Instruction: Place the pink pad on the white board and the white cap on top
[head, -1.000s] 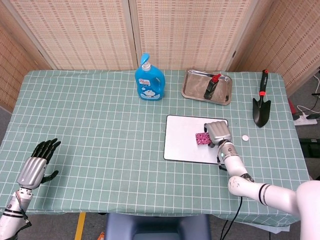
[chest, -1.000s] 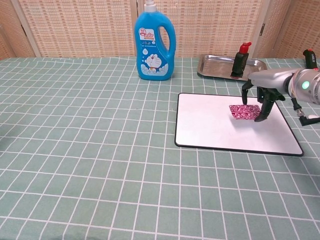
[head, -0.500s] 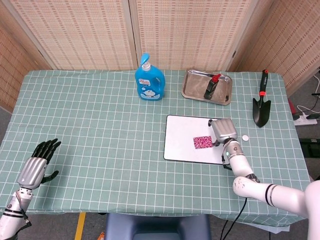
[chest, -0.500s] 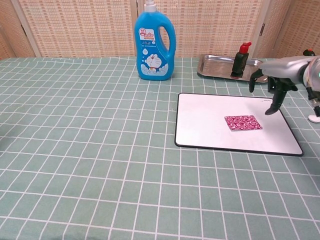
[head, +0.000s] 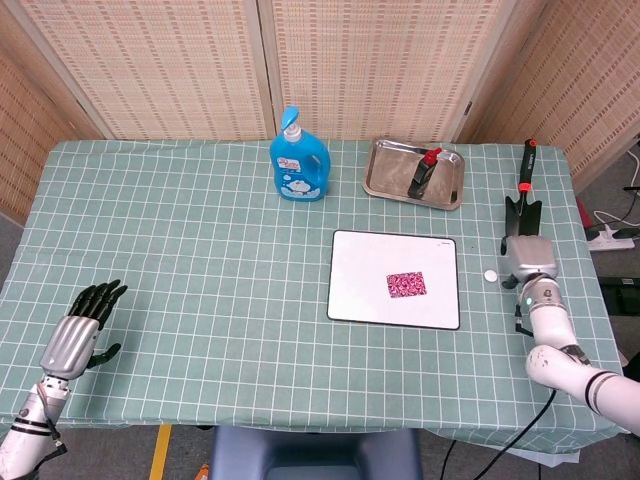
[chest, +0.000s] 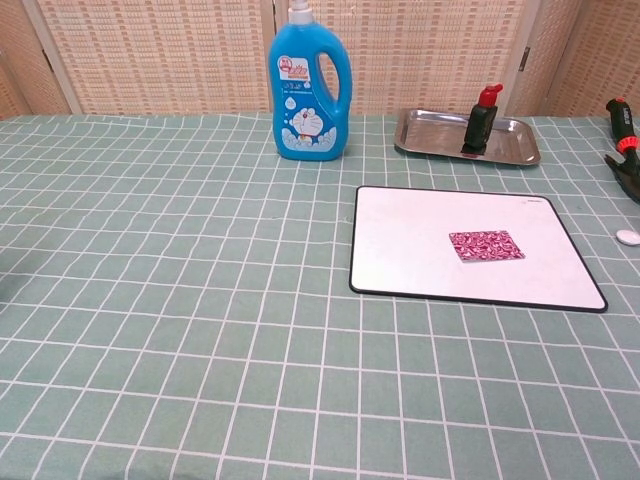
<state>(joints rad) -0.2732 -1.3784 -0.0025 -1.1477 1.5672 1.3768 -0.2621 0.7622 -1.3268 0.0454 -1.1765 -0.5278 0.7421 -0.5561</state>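
Observation:
The pink pad (head: 406, 284) (chest: 485, 244) lies flat on the white board (head: 360, 290) (chest: 420, 260), right of its middle. The small white cap (head: 490, 275) (chest: 627, 237) sits on the tablecloth just right of the board. My right hand (head: 527, 262) hovers a little right of the cap, holding nothing; its fingers are hidden under its back, and the chest view does not show it. My left hand (head: 80, 327) hovers open near the table's front left corner, fingers spread, far from the board.
A blue detergent bottle (head: 298, 160) (chest: 308, 85) stands behind the board. A steel tray (head: 400, 180) (chest: 440, 140) with a small black bottle (head: 421, 172) (chest: 478, 122) is at the back right. A black trowel (head: 522, 205) lies by the right edge.
My right hand let go of the pink pad, which now lies on the board, and moved right off the board to beside the cap. My left hand barely moved.

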